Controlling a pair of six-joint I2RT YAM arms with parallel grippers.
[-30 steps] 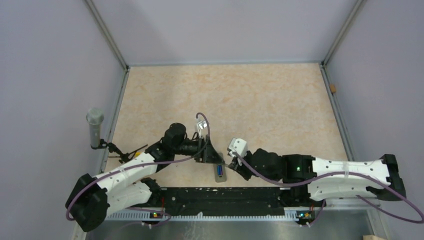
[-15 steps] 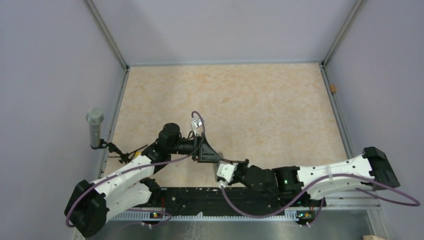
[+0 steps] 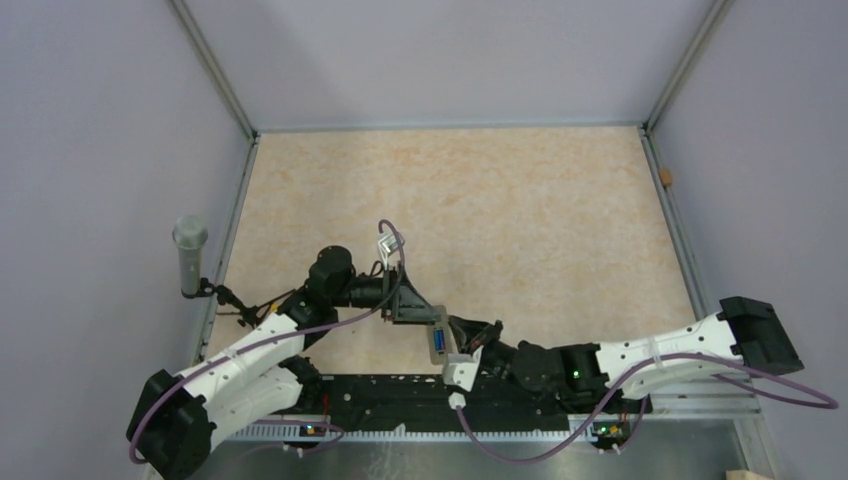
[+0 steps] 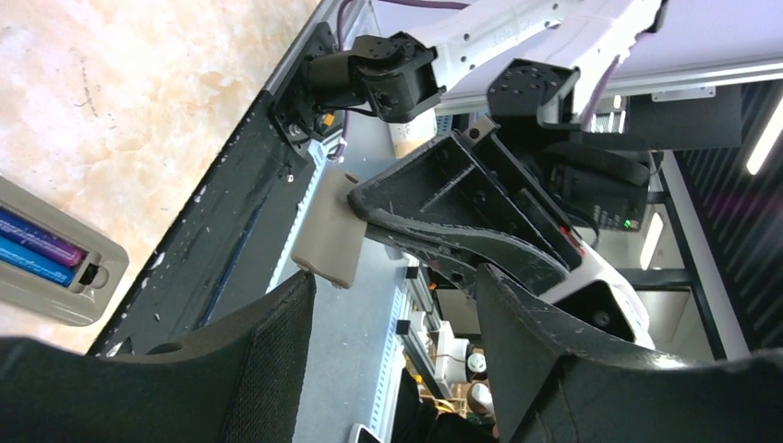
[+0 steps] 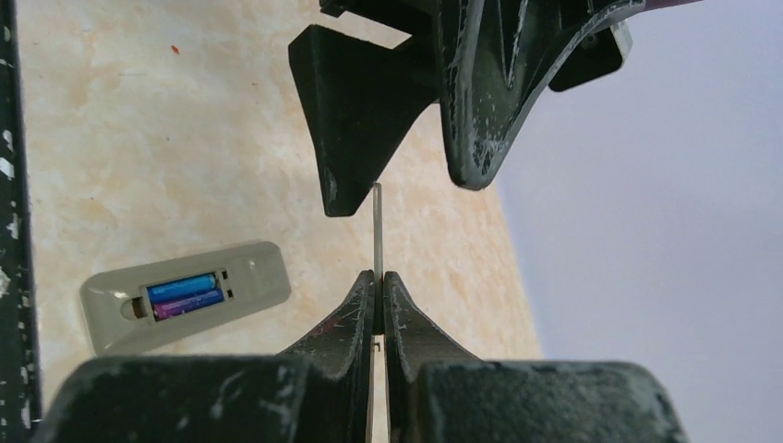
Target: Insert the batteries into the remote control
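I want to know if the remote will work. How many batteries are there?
2. One battery and a second battery lie side by side in the open back of the remote, which lies on the table. Others could hide behind the arms.

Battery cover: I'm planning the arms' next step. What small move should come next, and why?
Probably close the left gripper on the cover. The right gripper is shut on one edge of it, and its free end stands between the open left jaws. Both batteries already lie in the remote, so only the cover is missing.
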